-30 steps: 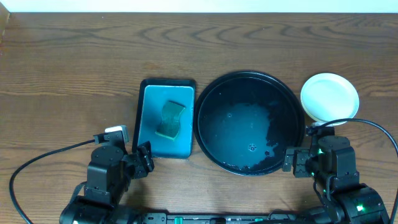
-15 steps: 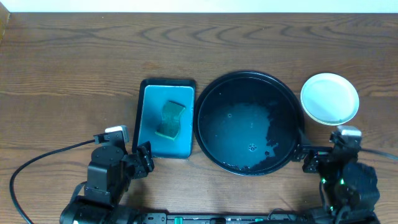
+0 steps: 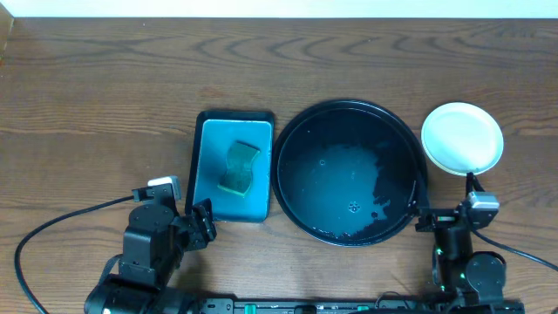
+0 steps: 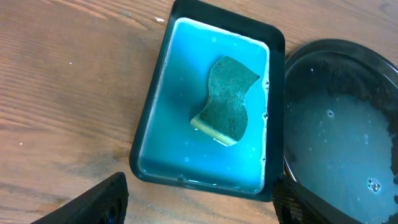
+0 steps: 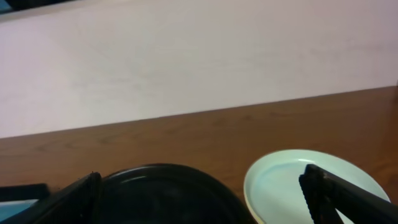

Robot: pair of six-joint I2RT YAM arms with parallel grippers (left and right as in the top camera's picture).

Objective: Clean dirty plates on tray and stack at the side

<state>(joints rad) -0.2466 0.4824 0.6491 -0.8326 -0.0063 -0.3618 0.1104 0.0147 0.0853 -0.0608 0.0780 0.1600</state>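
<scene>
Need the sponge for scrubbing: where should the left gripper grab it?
Probably across the sponge at its pinched waist, coming straight down from above: it lies flat in the teal tray, long sides curving inward mid-length, giving a narrow span.

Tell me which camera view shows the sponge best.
The left wrist view: the sponge lies close up and unobstructed in the teal-lined tray, its green top and yellow edge clear. Overhead shows it whole but small. The right wrist view misses it.
</scene>
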